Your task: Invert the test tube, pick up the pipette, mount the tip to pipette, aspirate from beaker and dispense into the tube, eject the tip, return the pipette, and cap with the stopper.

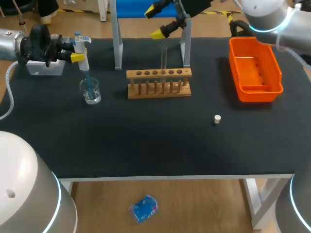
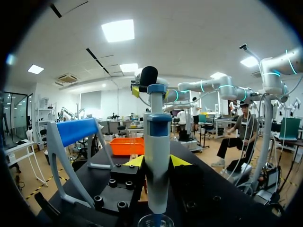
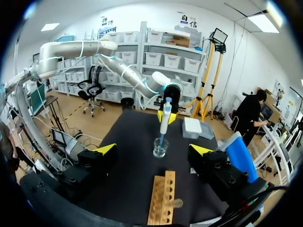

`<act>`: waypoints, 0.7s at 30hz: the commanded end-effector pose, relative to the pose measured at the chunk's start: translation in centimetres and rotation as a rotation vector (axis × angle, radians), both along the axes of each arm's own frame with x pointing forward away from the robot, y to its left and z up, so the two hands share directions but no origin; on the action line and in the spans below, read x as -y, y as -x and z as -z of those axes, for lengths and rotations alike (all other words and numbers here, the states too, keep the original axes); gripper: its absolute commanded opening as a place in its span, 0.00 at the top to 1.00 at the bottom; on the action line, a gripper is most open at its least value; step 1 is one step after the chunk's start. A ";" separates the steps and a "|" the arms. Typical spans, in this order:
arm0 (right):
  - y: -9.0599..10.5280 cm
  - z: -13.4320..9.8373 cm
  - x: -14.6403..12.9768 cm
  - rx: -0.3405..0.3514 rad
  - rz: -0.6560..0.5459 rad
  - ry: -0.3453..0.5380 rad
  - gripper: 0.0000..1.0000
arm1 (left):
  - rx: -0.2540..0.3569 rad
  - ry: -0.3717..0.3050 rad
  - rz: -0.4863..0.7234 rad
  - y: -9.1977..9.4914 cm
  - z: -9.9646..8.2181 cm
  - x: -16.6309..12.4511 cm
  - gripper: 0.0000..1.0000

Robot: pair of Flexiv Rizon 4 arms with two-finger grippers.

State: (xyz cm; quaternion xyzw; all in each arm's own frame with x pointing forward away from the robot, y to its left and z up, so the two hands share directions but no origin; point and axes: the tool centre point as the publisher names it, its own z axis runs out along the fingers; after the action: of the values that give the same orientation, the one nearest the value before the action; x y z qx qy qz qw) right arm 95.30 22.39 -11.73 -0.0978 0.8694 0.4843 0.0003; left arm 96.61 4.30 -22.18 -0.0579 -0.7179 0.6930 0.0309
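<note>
Left gripper (image 1: 77,53) clenched on white-blue plastic pipette (image 1: 85,64), tip inside clear glass beaker (image 1: 91,92); right gripper (image 1: 155,22) released. Risk: a sideways drag topples the beaker.

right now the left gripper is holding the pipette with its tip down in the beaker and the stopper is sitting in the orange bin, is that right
Not quite. The stopper lies on the bare table, apart from the orange bin, as the head view shows. The left gripper does hold the pipette with its tip down in the beaker.
</note>
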 end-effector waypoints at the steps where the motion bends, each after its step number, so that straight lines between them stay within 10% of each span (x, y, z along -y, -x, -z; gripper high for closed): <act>1: 0.5 -0.1 4.4 0.005 0.007 -0.005 0.00 | 0.000 -0.002 0.000 0.0 -0.1 0.0 1.00; 21: -2.2 7.0 9.9 -0.020 0.045 0.002 0.00 | 0.000 -0.002 0.000 0.0 -0.1 0.0 1.00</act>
State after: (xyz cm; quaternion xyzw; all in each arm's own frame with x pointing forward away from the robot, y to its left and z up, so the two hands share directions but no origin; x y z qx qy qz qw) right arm 97.04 12.35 -17.96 -0.0691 0.8724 0.4838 0.0039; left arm 96.61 4.30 -22.18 -0.0579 -0.7179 0.6930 0.0309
